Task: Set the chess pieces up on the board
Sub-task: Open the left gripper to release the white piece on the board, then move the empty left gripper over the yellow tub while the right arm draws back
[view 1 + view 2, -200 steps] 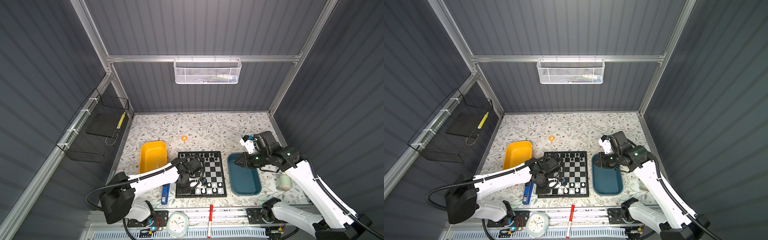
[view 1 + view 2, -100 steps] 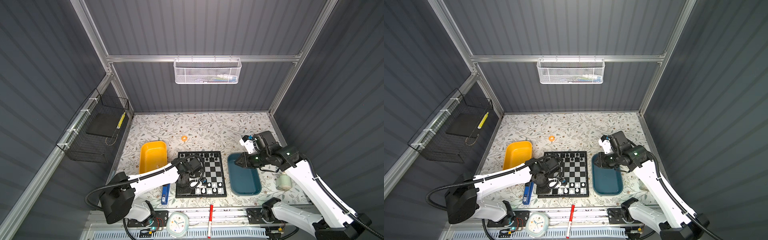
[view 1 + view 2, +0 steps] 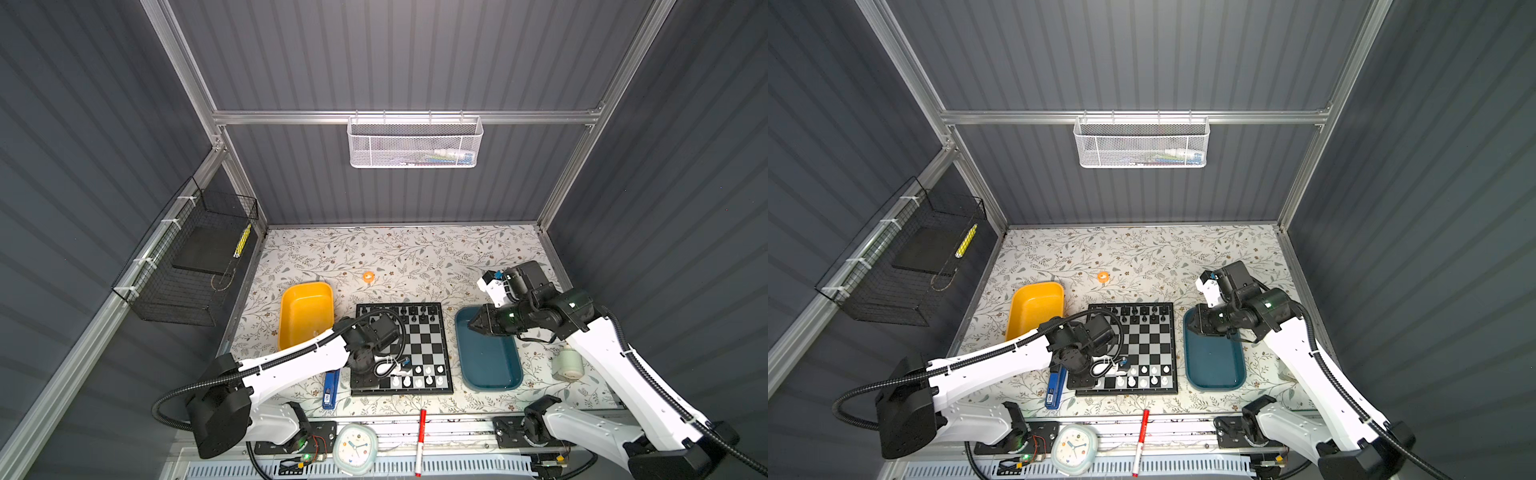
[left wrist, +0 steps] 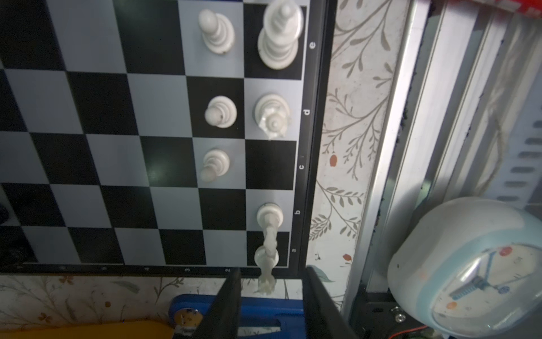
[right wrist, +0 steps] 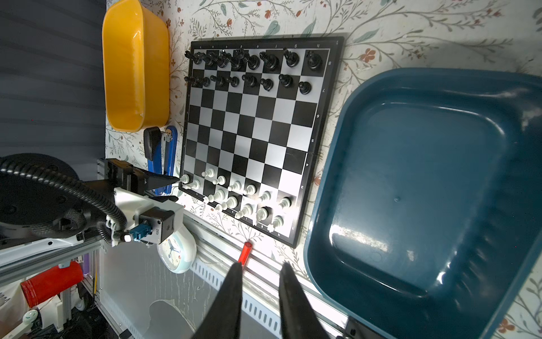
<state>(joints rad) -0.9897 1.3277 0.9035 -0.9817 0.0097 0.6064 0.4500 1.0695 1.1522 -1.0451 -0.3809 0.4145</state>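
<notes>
The board [image 3: 424, 345] [image 3: 1150, 345] lies at the table's front middle. Black chess pieces [image 5: 249, 61] fill its two far rows. White chess pieces [image 3: 428, 370] [image 5: 234, 202] stand in the two near rows, with gaps. In the left wrist view my left gripper [image 4: 271, 271] is open at the board's near left corner. A white piece [image 4: 266, 259] stands upright on the corner square between the fingers, touching neither. In both top views the left wrist [image 3: 370, 365] covers that corner. My right gripper [image 3: 471, 324] [image 5: 261, 265] hovers over the teal tray's far end, slightly open and holding nothing.
The teal tray [image 3: 490, 361] right of the board is empty, but the yellow tray [image 3: 305, 307] at its far left has a white piece in it. A blue stapler [image 3: 330, 386] lies along the board's left edge. A clock [image 3: 353, 446] and a red marker [image 3: 420, 432] sit on the front rail.
The left jaws have parted and let go of the white piece on the corner square. The left arm has visibly shifted a little to the left, the right arm barely.
</notes>
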